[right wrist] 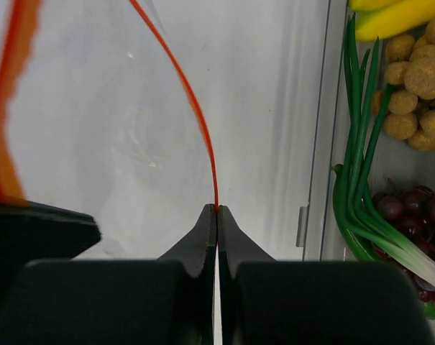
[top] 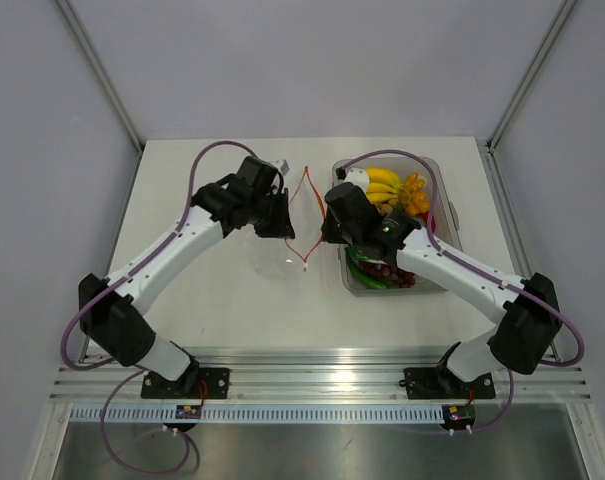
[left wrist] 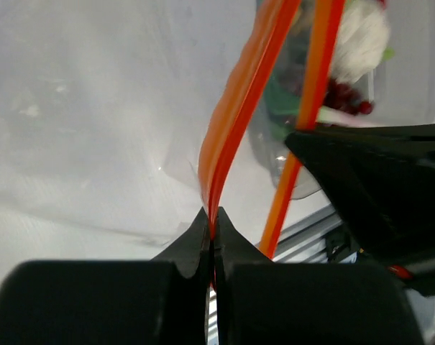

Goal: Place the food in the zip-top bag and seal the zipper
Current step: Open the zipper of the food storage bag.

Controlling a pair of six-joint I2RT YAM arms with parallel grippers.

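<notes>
Top view: the zip-top bag [top: 274, 252] is held up above the counter [top: 212, 290] between your two grippers. Its zipper [top: 306, 178] is spread into a diamond-shaped mouth. The left gripper [top: 279, 212] has the lip at 9 o'clock of that diamond and the right gripper [top: 329, 212] has the lip at 3 o'clock. The food sits in the clear tub [top: 437, 175] at 3 o'clock of the bag, with bananas [top: 382, 184], orange pieces [top: 415, 192] and a white bulb [top: 357, 178] showing. You can see nothing inside the bag.

Left wrist view: the jaws are pressed together, pinching the near zipper strip [left wrist: 239, 108], which bows up toward 12 o'clock. The far strip runs to the right gripper's black body [left wrist: 375, 180] at 3 o'clock.

Right wrist view: these jaws are also closed, nipping the thin red strip [right wrist: 195, 108] at its edge. Spring onions [right wrist: 357, 201], the brown ball cluster [right wrist: 415, 86] and grapes [right wrist: 411, 208] lie beyond the tub wall at 3 o'clock.

Expect the film to be light, floppy and slippery, so it should crumple rather than resist. The zipper is the stiffer part, so grip there and not on the bare film. Pull gently, because a hard tug could slip the strip free. If you release one side, the mouth will probably sag.
</notes>
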